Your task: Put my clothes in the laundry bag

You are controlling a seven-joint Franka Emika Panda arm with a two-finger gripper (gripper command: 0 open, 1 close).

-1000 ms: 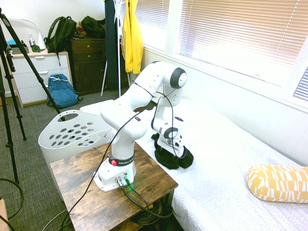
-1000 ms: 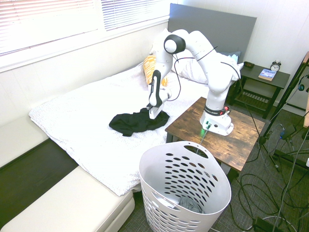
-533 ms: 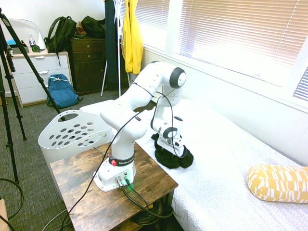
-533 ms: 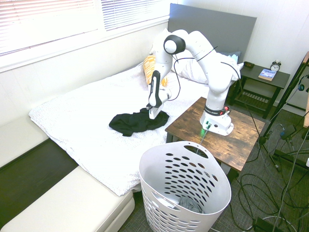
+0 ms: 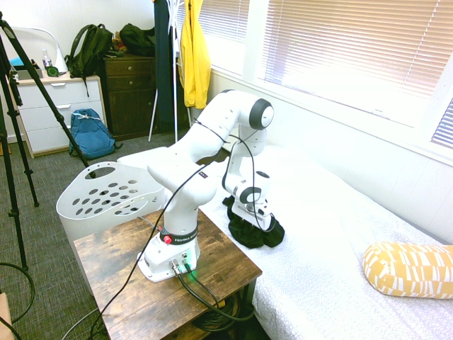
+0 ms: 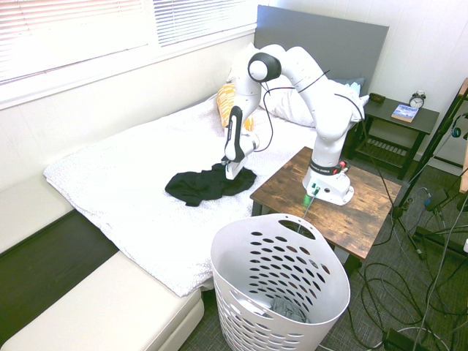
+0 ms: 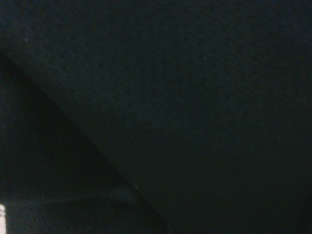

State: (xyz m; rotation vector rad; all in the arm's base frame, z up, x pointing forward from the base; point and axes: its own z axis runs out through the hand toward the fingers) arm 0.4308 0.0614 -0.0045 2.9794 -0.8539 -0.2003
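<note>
The clothes (image 6: 199, 187), a crumpled black garment, lie on the white bed near the edge that faces the wooden side table. They also show in the first exterior view (image 5: 249, 235), and black fabric (image 7: 195, 97) fills the wrist view. My gripper (image 6: 229, 174) points straight down and is pressed into the end of the garment nearest the table; its tip (image 5: 265, 228) is sunk in the cloth, and the gripper is partly open and closing. The laundry bag (image 6: 248, 289), a white perforated basket, stands on the floor in front of the table, also seen from the other side (image 5: 106, 195).
The wooden side table (image 6: 285, 191) bearing the arm stands beside the bed and the basket. Something grey (image 6: 284, 308) lies in the basket's bottom. A yellow pillow (image 5: 407, 269) rests further up the bed. A yellow jacket (image 5: 195, 57) hangs and a blue backpack (image 5: 90, 133) sits by the dressers.
</note>
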